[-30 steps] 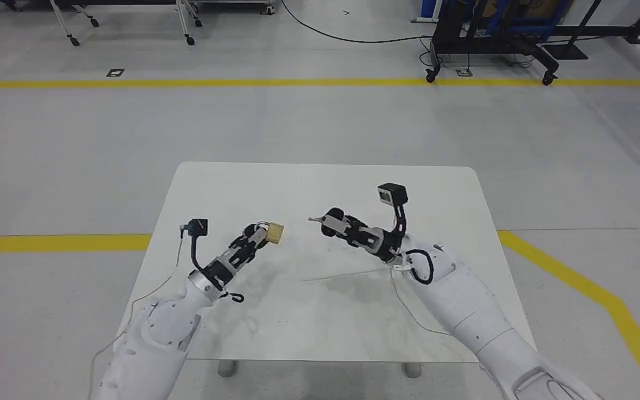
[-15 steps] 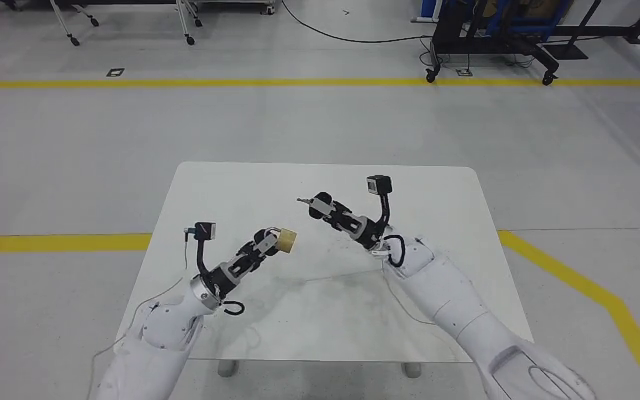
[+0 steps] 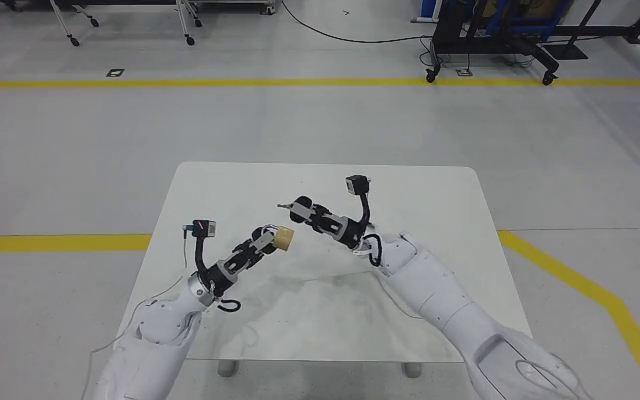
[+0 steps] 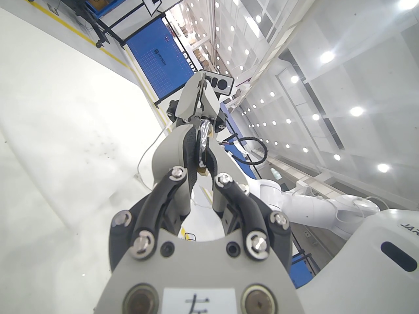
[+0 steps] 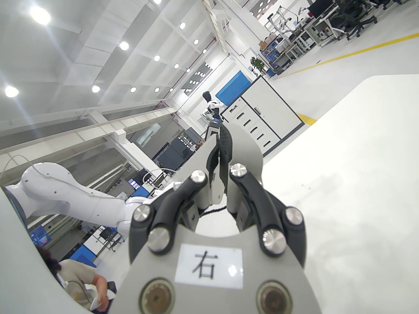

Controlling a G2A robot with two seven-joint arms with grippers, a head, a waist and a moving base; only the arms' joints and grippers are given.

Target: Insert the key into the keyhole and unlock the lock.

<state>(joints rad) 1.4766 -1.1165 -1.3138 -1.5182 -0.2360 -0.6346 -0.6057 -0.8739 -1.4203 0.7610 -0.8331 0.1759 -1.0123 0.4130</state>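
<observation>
So the white table (image 3: 430, 200) sits under both hands, and neither one touches it. The left gripper (image 3: 267, 239) is clamped narrow on the lock (image 3: 286, 238), a small brass padlock. The body pokes out past its fingertips, and in the left wrist view you can see the shiny shackle squeezed between the pads. The right gripper (image 3: 299, 209) sits just past the left one's tips, a little farther out over the table. The two are near each other but not touching. Its fingers (image 5: 244, 147) are pinched almost together on the key (image 3: 285, 205), a thin silvery sliver sticking out beyond the tips. In the right wrist view I honestly can't make out the key itself, just the closed pads. From the top view the key's tip is close to the lock but clearly apart from it, so it's not in the keyhole.
</observation>
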